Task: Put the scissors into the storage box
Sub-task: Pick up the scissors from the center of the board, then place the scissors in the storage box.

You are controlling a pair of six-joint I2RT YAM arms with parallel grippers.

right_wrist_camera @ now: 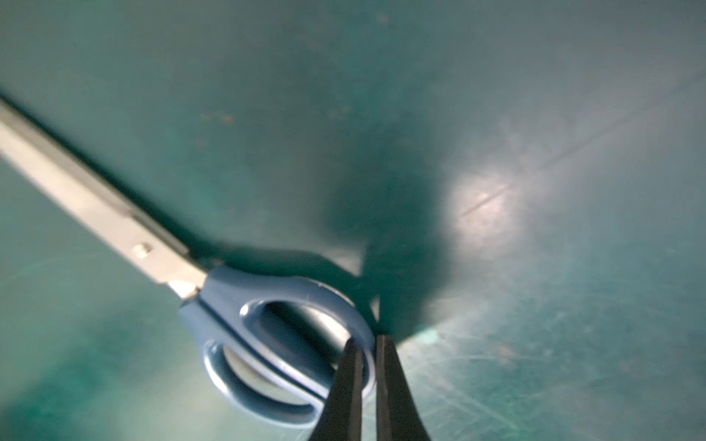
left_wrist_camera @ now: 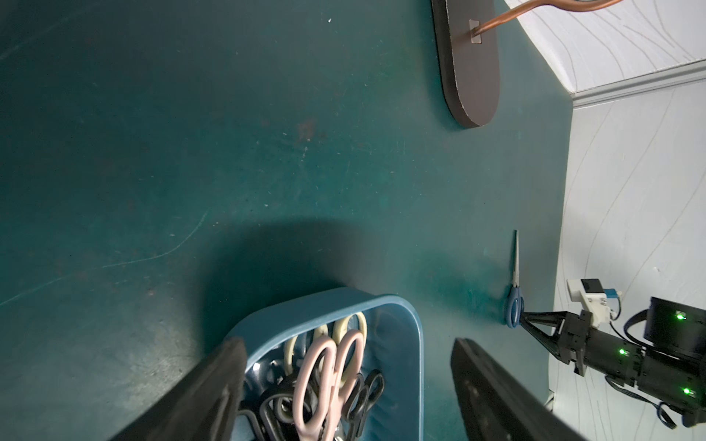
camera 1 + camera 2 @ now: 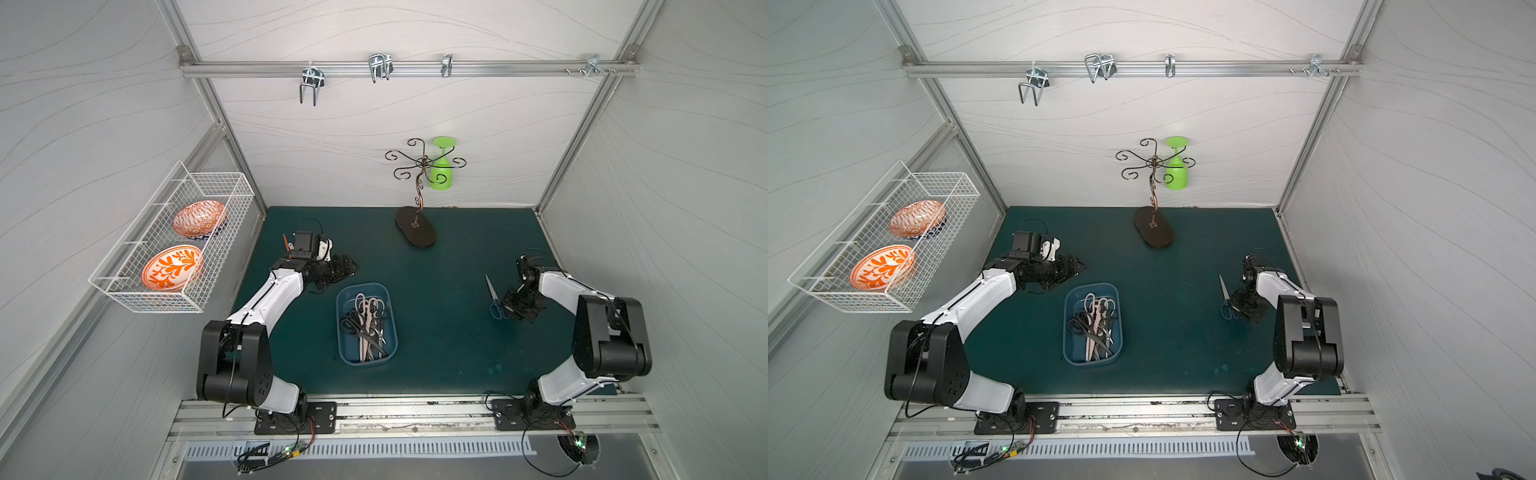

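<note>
A blue-handled pair of scissors [image 3: 493,299] [image 3: 1225,296] lies on the green mat at the right, blades pointing to the back. My right gripper [image 1: 368,343] is shut on the outer ring of its blue handle [image 1: 244,286]. The blue storage box [image 3: 362,286] [image 3: 1092,285] stands mid-mat and holds several scissors [image 3: 365,324], among them black-handled ones, a pink pair [image 2: 324,374] and a cream pair. My left gripper [image 2: 347,343] [image 3: 347,266] hovers open behind the box's far left corner, holding nothing. The left wrist view also shows the blue-handled scissors [image 2: 515,290] with the right gripper at their handle.
A dark oval stand [image 3: 415,232] with a curled wire rack and a hanging green glass [image 3: 441,166] is at the back centre. A white wire basket [image 3: 124,291] with two orange bowls hangs on the left wall. Metal hooks hang from the back rail.
</note>
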